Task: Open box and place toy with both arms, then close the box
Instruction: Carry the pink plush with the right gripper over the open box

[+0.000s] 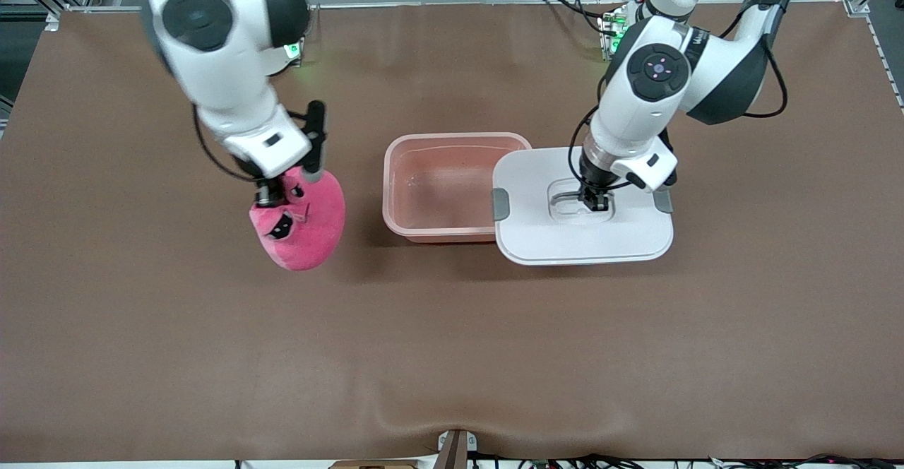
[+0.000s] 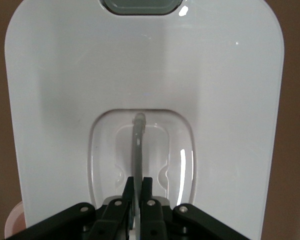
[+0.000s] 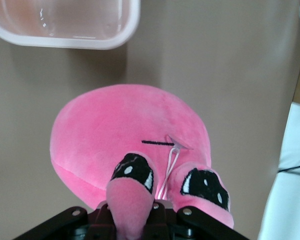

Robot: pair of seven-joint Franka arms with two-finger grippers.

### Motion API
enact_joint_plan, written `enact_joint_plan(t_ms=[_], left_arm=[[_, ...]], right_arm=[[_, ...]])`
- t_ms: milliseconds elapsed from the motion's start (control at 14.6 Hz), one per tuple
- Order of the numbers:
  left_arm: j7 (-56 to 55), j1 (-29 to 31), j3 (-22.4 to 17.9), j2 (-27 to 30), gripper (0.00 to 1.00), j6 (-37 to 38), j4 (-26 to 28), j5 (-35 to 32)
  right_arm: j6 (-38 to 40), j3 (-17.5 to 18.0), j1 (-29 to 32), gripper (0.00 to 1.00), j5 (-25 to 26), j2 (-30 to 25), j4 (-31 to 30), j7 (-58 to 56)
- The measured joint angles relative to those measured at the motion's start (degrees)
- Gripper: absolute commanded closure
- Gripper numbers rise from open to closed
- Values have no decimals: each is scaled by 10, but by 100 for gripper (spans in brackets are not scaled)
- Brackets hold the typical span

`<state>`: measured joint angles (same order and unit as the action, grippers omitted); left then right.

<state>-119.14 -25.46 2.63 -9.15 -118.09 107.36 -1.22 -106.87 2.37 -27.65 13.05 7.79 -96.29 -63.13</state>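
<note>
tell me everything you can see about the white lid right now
The lid is glossy white plastic, a rounded rectangle with grey clips at two ends and a recessed centre handle. It is off the pink box, overlapping the box's rim at the left arm's end. The left tool is shut on the handle.
</note>
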Motion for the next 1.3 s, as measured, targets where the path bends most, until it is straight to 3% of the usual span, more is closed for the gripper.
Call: enact_joint_plan(t_ms=[478, 957, 1299], left_arm=[[95, 64, 0, 37, 100, 0, 40, 0], [186, 123, 0, 62, 100, -1, 75, 0], [234, 160, 0, 66, 100, -6, 75, 13]], right_arm=[[72, 0, -125, 100, 99, 13, 12, 1], [153, 0, -195, 100, 119, 86, 82, 61], [176, 0, -223, 100, 121, 119, 97, 119]])
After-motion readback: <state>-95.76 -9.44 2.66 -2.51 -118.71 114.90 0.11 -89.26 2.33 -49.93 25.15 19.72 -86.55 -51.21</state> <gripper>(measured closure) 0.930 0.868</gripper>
